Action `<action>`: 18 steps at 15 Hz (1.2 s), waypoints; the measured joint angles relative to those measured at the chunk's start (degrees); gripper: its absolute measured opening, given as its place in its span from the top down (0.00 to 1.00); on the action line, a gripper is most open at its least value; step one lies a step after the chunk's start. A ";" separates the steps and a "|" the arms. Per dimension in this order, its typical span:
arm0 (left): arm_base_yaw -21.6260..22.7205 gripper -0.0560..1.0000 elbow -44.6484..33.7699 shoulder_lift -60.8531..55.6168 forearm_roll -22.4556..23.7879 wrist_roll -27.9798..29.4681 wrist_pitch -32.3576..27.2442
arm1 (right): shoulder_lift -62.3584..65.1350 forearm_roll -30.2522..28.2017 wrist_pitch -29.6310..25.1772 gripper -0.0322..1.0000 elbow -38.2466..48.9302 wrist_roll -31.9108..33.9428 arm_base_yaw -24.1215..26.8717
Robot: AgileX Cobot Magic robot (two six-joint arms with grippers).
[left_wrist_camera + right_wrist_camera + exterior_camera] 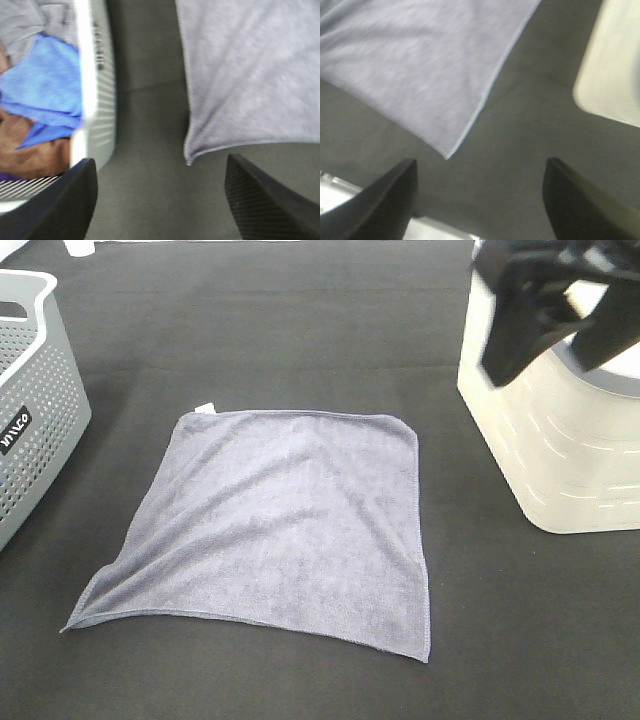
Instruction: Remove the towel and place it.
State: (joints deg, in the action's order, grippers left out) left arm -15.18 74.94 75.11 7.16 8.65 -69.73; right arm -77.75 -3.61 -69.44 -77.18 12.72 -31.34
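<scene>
Towel [275,525], a square bluish-grey microfibre cloth, lies flat at the frame's centre on the black table [300,320]; the right gripper [477,200], spread and empty, hovers upper right, nearest its right edge.

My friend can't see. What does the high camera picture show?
A grey towel lies spread flat on a black table. A grey basket stands to its left, a cream bin to its right.

Even, bright overhead light; the towel [275,525] casts almost no shadow. Beside it, the white basket [560,440] glares, and the right gripper [535,300] above it is motion-blurred. Both wrist views are soft.
</scene>
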 joint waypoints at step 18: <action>23.84 0.31 -26.99 -43.83 -2.41 -5.84 -0.23 | 43.37 11.63 -0.23 0.31 24.58 -13.75 24.41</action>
State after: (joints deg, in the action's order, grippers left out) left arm 8.65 47.96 31.28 4.76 2.81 -69.96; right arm -34.38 8.02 -69.67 -52.60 -1.03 -6.93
